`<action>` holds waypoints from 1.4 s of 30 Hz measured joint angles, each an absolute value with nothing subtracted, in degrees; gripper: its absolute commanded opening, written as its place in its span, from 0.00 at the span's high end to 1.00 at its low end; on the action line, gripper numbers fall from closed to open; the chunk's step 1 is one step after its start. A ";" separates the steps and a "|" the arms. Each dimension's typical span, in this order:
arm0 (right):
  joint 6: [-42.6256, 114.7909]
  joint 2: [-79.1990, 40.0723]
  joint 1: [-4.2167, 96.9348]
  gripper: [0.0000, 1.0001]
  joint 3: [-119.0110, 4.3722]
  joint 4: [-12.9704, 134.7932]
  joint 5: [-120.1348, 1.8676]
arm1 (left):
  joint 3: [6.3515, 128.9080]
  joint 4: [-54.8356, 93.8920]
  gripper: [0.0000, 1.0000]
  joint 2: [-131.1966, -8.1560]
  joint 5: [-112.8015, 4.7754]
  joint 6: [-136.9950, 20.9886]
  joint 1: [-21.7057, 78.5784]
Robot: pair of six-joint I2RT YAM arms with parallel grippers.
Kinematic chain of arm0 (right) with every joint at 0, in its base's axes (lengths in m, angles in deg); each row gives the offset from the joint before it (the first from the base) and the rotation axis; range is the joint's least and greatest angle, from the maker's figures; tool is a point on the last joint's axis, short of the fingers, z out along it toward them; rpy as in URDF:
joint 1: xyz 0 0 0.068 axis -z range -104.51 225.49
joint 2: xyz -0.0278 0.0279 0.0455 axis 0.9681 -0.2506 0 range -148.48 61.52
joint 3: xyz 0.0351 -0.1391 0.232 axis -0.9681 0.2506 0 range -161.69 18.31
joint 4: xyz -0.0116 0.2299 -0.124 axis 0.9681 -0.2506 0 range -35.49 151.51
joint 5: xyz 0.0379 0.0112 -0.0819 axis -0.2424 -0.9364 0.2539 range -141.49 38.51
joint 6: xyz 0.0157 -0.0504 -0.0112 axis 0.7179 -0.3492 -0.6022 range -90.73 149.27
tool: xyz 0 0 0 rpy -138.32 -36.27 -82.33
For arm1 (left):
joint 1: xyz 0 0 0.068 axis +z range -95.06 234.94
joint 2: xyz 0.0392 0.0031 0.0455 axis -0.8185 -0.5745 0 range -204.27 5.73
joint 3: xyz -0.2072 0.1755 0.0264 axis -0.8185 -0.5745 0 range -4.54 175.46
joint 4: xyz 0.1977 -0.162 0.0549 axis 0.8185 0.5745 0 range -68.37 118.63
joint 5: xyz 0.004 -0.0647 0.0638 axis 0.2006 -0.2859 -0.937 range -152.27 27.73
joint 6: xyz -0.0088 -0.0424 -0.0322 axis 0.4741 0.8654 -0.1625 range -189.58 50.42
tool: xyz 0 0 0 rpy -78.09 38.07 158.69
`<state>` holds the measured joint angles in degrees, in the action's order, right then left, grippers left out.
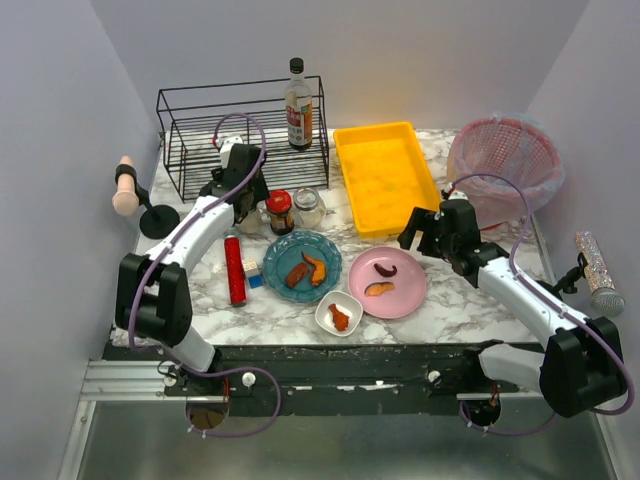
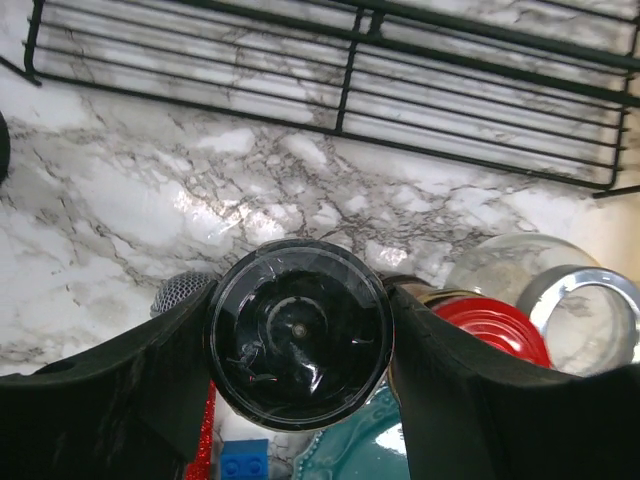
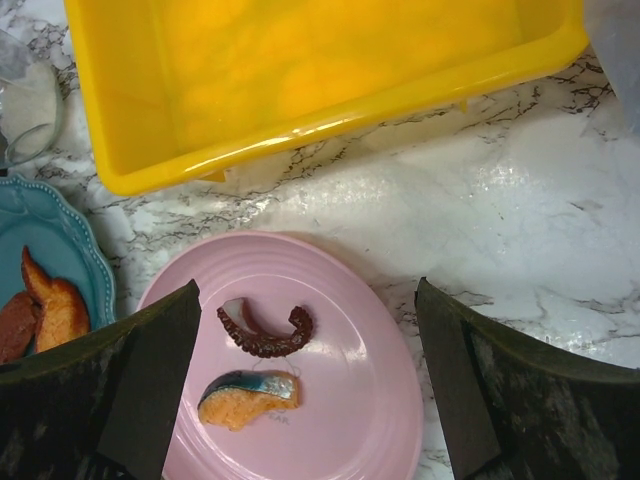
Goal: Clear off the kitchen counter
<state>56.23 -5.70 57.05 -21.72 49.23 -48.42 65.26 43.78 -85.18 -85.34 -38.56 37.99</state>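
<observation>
Left gripper (image 1: 243, 200) is clamped on a black-lidded jar (image 2: 300, 345), near the wire rack (image 2: 350, 70). Whether the jar is lifted cannot be told. Right gripper (image 3: 305, 300) is spread wide and empty above the pink plate (image 3: 370, 400), beside the yellow tray (image 1: 385, 175). The marble bench (image 1: 450, 310) lies beneath both arms, carrying a teal plate (image 1: 302, 265), white bowl (image 1: 339, 314) and bottle (image 1: 298, 105).

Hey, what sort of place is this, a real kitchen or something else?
Probably a mock kitchen set up for robot trials: a marble-patterned counter, a wire rack and a pink plate of food, boxed in by plain walls.
</observation>
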 measured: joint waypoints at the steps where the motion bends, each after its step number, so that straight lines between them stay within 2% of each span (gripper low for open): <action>1: 56.23 -5.79 57.05 0.04 -21.72 49.23 -48.49 | 65.96 44.46 0.44 -84.62 -84.91 -39.10 37.99; 10: 56.23 -6.36 57.05 0.04 -21.72 49.43 -49.27 | 76.08 48.70 0.45 -79.44 -78.11 -43.80 37.99; 19: 56.25 -6.77 57.05 0.04 -21.72 49.43 -49.67 | 89.15 53.05 0.44 -79.68 -71.12 -47.08 37.94; 30: 56.27 -7.04 57.05 0.04 -21.72 49.43 -49.73 | 107.47 52.70 0.44 -93.64 -70.79 -52.74 38.34; 36: 56.25 -7.04 57.05 0.04 -21.72 49.41 -49.71 | 112.97 53.47 0.44 -101.88 -70.70 -54.36 39.34; 42: 56.23 -7.04 57.05 0.04 -21.72 49.43 -49.71 | 114.33 53.12 0.45 -105.12 -70.13 -54.80 41.42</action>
<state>56.23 -7.04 57.05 -21.72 49.43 -49.71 114.33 53.12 -105.12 -70.13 -54.80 41.42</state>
